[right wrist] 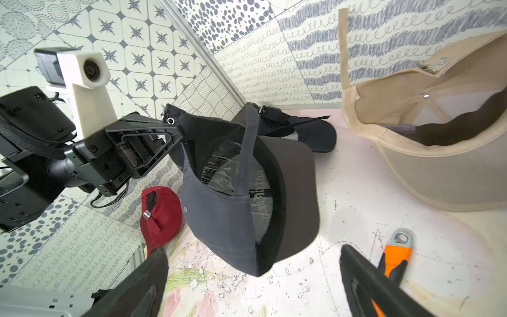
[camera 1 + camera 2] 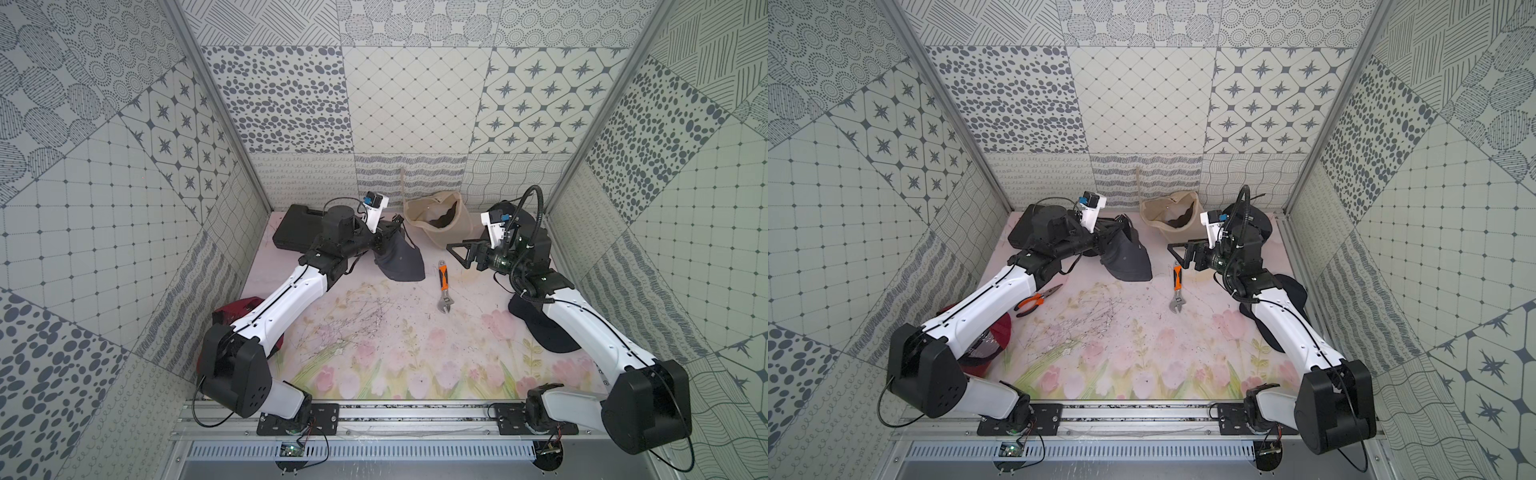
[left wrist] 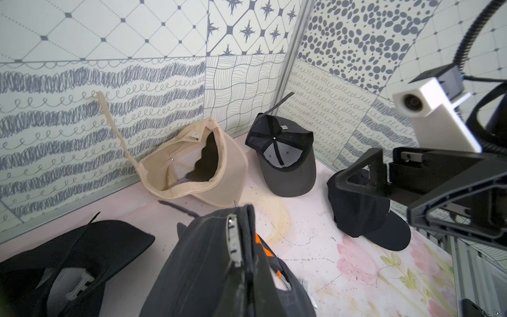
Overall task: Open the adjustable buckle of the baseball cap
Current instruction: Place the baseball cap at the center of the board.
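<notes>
With the mat read as a dial whose 12 o'clock lies at the back wall, the dark grey cap is found near 12 o'clock, a little toward 11. It is pinched at its rear rim by the left gripper, whose jaws are closed tight on the fabric, and it is held tilted with its brim lowest and its hollow turned toward the right wrist camera. A grey strap is seen crossing that hollow. The metal buckle is seen edge-on in the left wrist view, on the cap's back edge; whether it is undone cannot be told.

The right gripper is found at 3 o'clock of the cap, just beside it but apart, its jaws spread wide with nothing between them.

A beige cap is set inside-up at 1 o'clock of the grey one, against the back wall. An orange-handled wrench is laid at 4 o'clock of it. A black case is at 10 o'clock of the mat, a red cap at 8 o'clock under the left arm, and a black cap at 3 o'clock under the right arm.
</notes>
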### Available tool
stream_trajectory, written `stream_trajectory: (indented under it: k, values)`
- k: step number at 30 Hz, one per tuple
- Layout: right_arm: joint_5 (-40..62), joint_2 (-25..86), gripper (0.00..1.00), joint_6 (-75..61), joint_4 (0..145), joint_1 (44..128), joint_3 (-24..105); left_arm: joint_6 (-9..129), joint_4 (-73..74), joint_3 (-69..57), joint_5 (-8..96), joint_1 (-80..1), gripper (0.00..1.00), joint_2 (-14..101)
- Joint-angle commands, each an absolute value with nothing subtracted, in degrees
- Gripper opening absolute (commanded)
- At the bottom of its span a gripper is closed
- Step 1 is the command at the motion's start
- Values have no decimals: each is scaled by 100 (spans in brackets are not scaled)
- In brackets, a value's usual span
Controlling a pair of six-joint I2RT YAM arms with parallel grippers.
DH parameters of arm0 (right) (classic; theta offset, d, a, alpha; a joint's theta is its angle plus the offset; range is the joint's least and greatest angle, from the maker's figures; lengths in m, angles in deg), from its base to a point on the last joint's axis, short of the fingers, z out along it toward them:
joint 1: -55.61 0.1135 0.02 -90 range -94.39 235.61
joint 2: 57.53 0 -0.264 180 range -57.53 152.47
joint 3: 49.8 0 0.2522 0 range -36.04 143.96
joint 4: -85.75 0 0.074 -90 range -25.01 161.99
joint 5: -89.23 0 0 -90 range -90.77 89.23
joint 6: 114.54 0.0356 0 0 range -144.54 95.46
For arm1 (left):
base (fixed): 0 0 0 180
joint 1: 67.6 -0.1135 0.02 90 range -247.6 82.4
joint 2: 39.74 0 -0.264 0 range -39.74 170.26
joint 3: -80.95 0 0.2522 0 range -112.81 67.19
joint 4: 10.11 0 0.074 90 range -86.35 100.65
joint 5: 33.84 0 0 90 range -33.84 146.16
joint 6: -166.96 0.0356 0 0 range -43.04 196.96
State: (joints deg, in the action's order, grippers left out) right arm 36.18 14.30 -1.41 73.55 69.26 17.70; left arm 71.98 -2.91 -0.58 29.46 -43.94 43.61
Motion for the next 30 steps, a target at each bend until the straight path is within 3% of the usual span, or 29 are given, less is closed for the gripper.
stream_trajectory:
  k: [1, 11, 21, 26, 28, 30]
  values:
    - [3091, 1355, 98, -144, 7282, 6849, 1654, 7164, -304, 155, 2692, -4730, 0, 4412]
    - [2815, 1559, 98, 305, 7403, 6488, 1641, 7243, -164, 358, 2945, -5227, 0, 4732]
    - [2423, 1476, 98, 810, 7357, 5867, 1514, 7676, 166, 1, 3850, -5322, 0, 5210]
    - [2226, 1328, 98, 911, 7307, 5481, 1582, 7785, -20, -208, 3780, -5322, 0, 5391]
    - [2177, 1313, 98, 961, 7251, 5343, 1655, 7784, -60, -274, 3754, -5316, 4, 5486]
    - [2108, 1367, 98, 1024, 7038, 5215, 1775, 7765, -94, -319, 3751, -5320, 16, 5572]
